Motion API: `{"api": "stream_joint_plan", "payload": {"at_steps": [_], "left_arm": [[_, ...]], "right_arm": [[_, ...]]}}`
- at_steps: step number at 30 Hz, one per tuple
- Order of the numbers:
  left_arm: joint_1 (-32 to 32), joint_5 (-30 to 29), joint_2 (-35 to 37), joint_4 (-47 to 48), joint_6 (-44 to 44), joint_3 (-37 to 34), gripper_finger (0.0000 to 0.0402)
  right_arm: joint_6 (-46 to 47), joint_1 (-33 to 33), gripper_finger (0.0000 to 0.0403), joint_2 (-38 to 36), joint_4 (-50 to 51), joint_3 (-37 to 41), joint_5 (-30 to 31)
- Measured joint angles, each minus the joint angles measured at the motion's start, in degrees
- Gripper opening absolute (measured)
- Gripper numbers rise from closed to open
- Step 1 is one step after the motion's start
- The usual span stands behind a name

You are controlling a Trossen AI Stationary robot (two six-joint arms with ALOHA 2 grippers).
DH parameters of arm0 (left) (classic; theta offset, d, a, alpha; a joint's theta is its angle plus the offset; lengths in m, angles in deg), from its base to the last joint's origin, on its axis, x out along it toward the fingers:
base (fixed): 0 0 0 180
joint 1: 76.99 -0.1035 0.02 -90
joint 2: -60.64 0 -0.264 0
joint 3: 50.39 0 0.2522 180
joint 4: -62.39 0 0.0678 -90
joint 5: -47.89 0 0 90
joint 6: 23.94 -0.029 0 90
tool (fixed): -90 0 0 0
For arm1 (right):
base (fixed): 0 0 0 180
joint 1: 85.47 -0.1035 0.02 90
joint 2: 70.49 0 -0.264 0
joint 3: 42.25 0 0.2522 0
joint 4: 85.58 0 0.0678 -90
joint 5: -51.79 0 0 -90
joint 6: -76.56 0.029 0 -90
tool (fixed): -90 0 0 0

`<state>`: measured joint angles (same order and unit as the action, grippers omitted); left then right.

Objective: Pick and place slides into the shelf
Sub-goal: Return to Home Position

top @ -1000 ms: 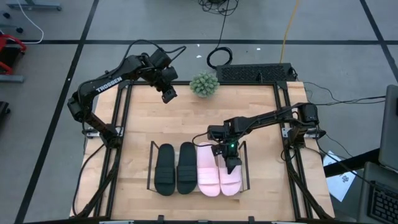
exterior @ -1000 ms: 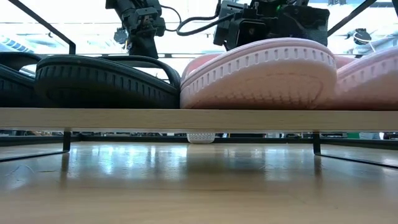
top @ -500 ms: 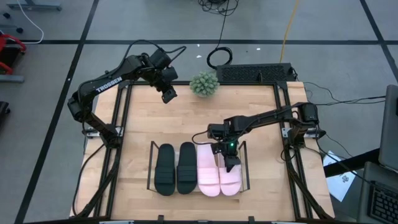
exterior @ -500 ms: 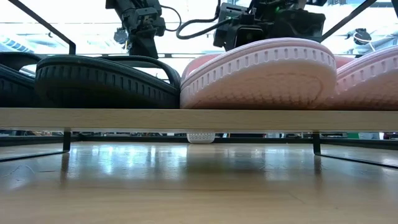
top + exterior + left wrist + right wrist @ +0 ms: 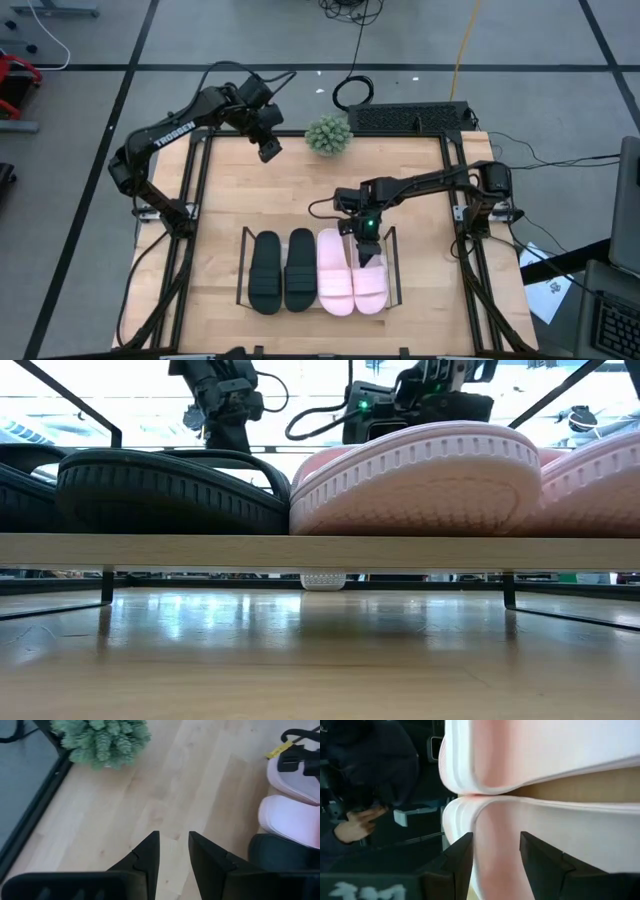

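All the slides lie side by side on the shelf (image 5: 243, 268) near the table's near edge: two black (image 5: 265, 272) (image 5: 300, 270) on the left, two pale pink (image 5: 335, 272) (image 5: 371, 285) on the right. In the low view their ends (image 5: 415, 480) rest on the shelf's board (image 5: 320, 550). My right gripper (image 5: 365, 248) hangs open over the far end of the rightmost pink slide (image 5: 495, 840), which shows between its fingers. My left gripper (image 5: 268, 150) hovers open over bare wood (image 5: 174, 837) near the far-left corner. My right gripper is open with a finger (image 5: 462, 855) on either side of the pink slide's rounded edge (image 5: 496, 870). Whether the fingers touch it, I cannot tell. The slide lies flat on the shelf.
A small green plant (image 5: 328, 135) stands at the far edge, close to my left gripper. A dark box (image 5: 410, 117) sits beyond the table's far-right corner. Bare wood lies between shelf and plant. A person's hand (image 5: 355, 822) shows in the room beyond.
My right gripper has drawn back toward the table's far edge, from over the middle of the rightmost pink slide to its far end. The slides have stayed where they were.
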<state>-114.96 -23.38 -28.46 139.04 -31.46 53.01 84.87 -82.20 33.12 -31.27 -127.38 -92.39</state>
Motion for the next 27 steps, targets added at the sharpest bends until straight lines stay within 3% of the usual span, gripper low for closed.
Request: {"api": "stream_joint_plan", "payload": {"at_steps": [16, 21, 27], "left_arm": [[-14.09, 3.39, 0.01, 0.60, -0.36, 0.00, 0.0104], [-19.85, 11.21, 0.64, 0.52, 0.04, -0.01, 0.0104], [-26.45, 22.23, 5.48, 0.41, 2.75, -0.01, 0.0104]], "right_arm": [[1.53, 9.67, 0.0153, -2.80, -6.30, 0.00, 1.35], [1.37, 14.93, 0.0153, -7.22, -6.97, 0.00, 6.57], [1.50, 22.89, 0.0153, -17.66, -7.47, 0.00, 13.03]]}}
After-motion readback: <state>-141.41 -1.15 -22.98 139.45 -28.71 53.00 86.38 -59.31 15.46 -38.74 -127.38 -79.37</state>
